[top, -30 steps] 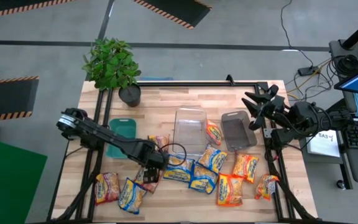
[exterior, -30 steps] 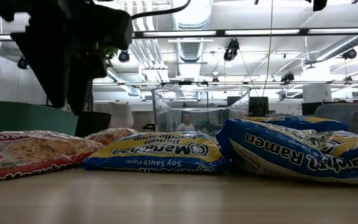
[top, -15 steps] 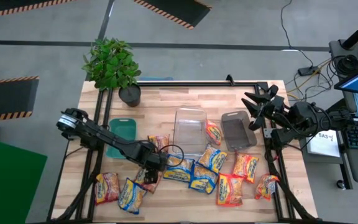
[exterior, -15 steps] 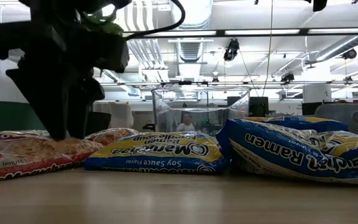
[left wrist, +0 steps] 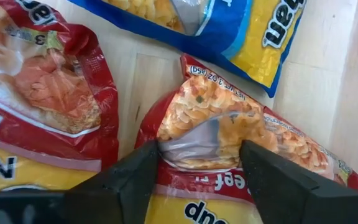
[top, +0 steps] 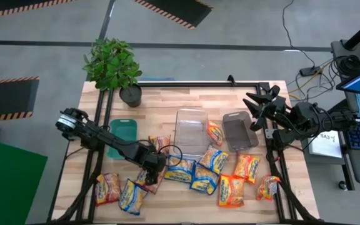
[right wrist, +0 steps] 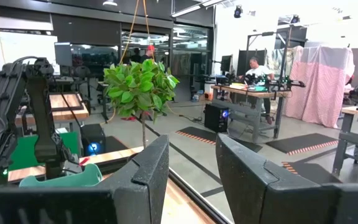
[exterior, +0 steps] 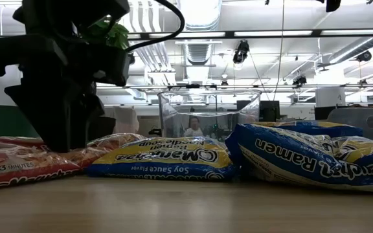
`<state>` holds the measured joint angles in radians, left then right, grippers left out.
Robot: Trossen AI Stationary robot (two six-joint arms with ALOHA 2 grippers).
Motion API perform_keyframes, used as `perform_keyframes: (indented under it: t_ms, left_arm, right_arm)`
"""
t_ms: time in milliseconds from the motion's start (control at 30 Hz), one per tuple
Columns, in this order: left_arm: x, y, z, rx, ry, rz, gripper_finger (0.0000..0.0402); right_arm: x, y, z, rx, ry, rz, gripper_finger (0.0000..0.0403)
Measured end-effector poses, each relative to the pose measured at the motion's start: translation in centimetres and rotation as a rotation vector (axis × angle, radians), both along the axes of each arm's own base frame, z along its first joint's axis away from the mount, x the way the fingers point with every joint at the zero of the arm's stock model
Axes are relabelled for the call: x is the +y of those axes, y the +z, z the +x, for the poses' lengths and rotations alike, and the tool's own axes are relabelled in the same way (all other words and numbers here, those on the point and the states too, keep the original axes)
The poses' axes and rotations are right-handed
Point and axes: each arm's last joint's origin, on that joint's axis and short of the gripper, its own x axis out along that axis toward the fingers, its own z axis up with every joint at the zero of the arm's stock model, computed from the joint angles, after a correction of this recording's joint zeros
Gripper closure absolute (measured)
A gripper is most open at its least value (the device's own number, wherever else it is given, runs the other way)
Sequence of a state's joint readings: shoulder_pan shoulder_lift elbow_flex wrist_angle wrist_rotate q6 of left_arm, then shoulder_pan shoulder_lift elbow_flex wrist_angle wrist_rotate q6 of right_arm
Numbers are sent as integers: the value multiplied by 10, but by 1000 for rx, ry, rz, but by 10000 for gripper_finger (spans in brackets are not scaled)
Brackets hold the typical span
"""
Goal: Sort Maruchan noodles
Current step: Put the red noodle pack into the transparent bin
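Observation:
Several Maruchan noodle packets lie flat along the table's near half, among them blue-edged ones [top: 180, 170] and orange-red ones [top: 231, 190]. My left gripper [top: 152, 170] points steeply down, open, onto a maroon-edged packet [left wrist: 229, 134] near the table's front left; in the low view its dark bulk [exterior: 63, 97] stands on that packet. A second maroon-edged packet [left wrist: 36, 93] and a blue-edged one [left wrist: 229, 31] lie beside it. My right gripper [top: 258, 106] waits raised at the table's right edge, open [right wrist: 191, 180], with nothing between its fingers. My left gripper comes down from above, slanting slightly, onto the maroon-edged packet's top face near one end [left wrist: 197, 140]. The two fingertips [left wrist: 151, 162] stand wide apart on the wrapper, which bulges and creases between them. The packet lies flat on the table.
A teal bin [top: 122, 137], a clear bin [top: 190, 128] and a grey bin [top: 239, 131] stand in a row across the table's middle. A potted plant [top: 114, 65] stands at the far left corner. Bare wood shows along the far edge.
My left gripper has sunk straight down from just above the packets until its fingertips rest on the maroon-edged packet. The packets have stayed where they were.

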<state>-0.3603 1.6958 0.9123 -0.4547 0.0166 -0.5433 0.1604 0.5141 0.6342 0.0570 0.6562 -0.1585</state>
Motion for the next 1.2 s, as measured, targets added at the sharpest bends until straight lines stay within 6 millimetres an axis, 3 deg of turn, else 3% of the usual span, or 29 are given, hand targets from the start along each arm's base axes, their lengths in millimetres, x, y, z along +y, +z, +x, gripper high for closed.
perform_keyframes:
  t_ms: [433, 633, 867, 1200]
  left_arm:
    - [-1, -1, -2, 28, -18, -17, 389]
    - [-4, 8, 2, 9, -83, -1, 391]
    - [-4, 37, 2, -32, -135, 40, 399]
    - [10, 105, -18, -337, -71, 168, 401]
  right_arm:
    - [0, 0, 0, 1, 0, 0, 280]
    - [0, 0, 0, 1, 0, 0, 280]
    - [0, 0, 0, 1, 0, -1, 280]
    - [0, 0, 0, 2, 0, 0, 280]
